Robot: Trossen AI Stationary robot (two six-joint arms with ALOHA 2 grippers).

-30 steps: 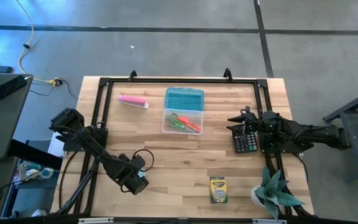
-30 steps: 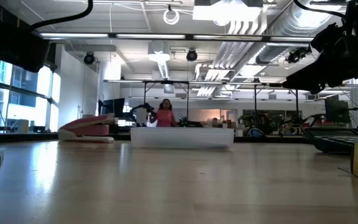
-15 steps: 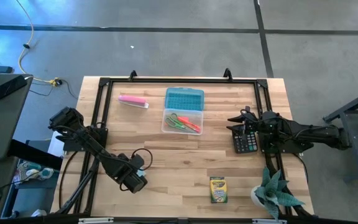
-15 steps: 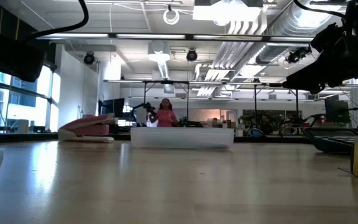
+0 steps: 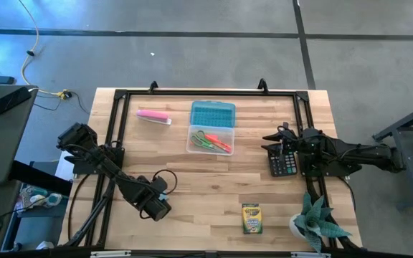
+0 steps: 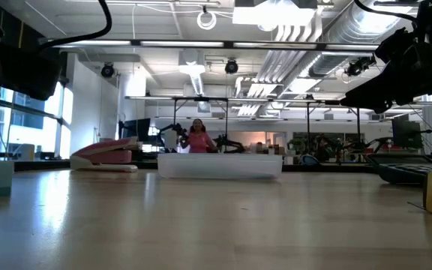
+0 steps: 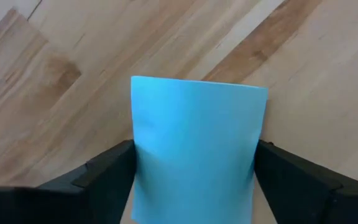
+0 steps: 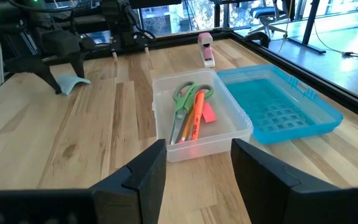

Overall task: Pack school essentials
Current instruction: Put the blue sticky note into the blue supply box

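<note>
high: left gripper (image 5: 158, 208) near table's (image 5: 214, 183) front-left corner; right gripper (image 5: 277, 137) at right edge | left wrist: fingers (image 7: 107, 177) clamp bowed light-blue square note pad (image 7: 194, 149) | right wrist: released; clear plastic box (image 8: 197, 121) holds green-handled scissors (image 8: 185, 106).

Scissors (image 8: 183, 102) in box (image 8: 229, 140), marker (image 8: 194, 118) alongside

Left claw (image 7: 194, 168) low, right claw (image 8: 194, 165) parted
</note>
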